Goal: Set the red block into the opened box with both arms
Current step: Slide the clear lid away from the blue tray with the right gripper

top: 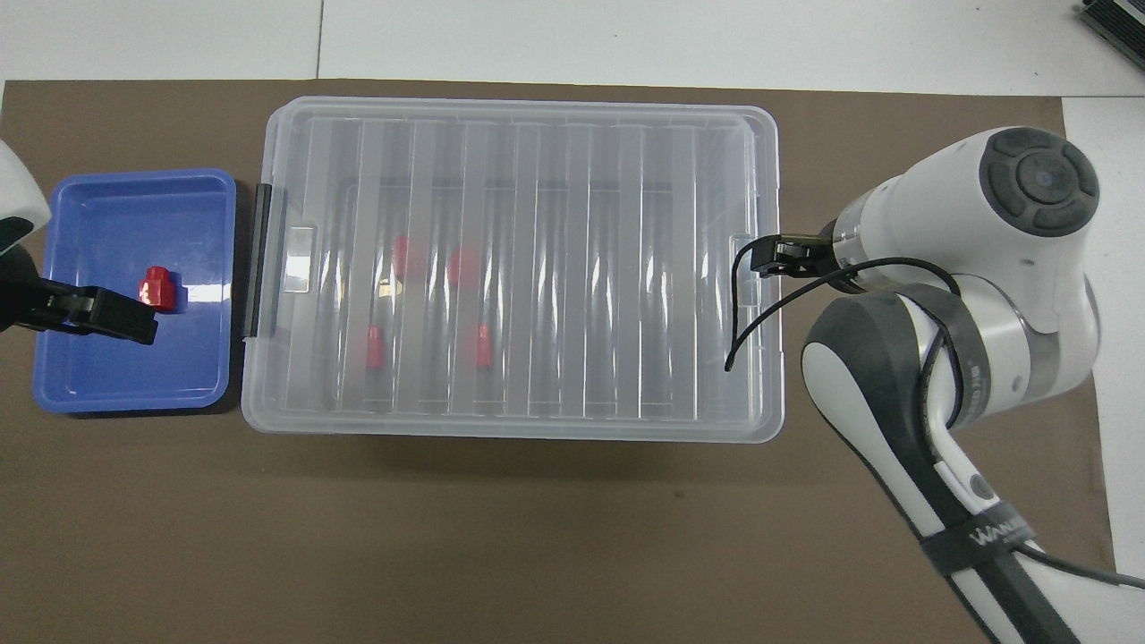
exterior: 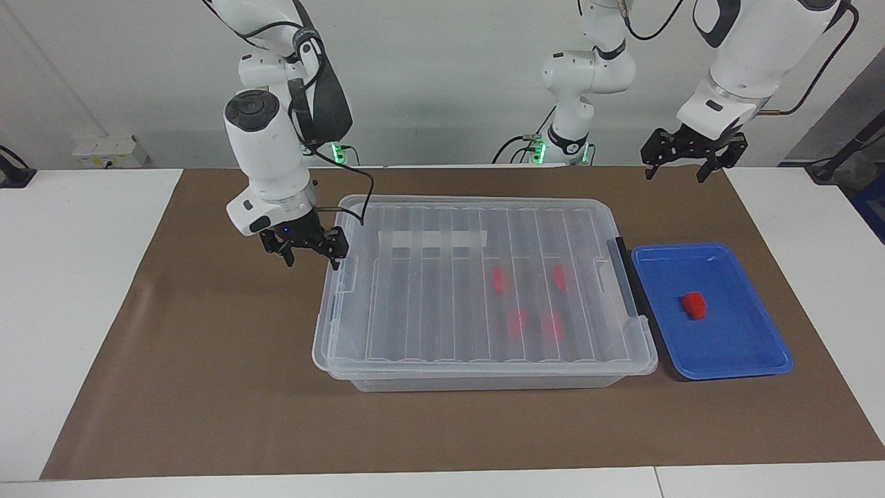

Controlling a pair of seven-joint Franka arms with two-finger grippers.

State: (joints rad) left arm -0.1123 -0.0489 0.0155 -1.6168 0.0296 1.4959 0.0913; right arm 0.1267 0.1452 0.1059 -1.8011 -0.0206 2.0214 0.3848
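A red block (exterior: 693, 305) (top: 157, 288) lies in the blue tray (exterior: 733, 360) (top: 125, 394). The clear box (exterior: 484, 380) (top: 537, 103) stands mid-mat with its ribbed lid (exterior: 429, 290) on. Several red blocks (exterior: 516, 323) show through the lid. A black handle (exterior: 626, 277) (top: 261, 259) is on the end next to the tray. My right gripper (exterior: 311, 257) (top: 760, 259) hangs open at the box's end toward the right arm, by the lid latch (exterior: 346, 275). My left gripper (exterior: 681, 169) (top: 134, 322) waits open, raised over the tray.
A brown mat (exterior: 207, 360) covers the middle of the white table (exterior: 69, 277). A black cable (top: 742, 313) hangs from the right wrist over the lid's corner. The right arm's elbow (top: 894, 376) stands over the mat beside the box.
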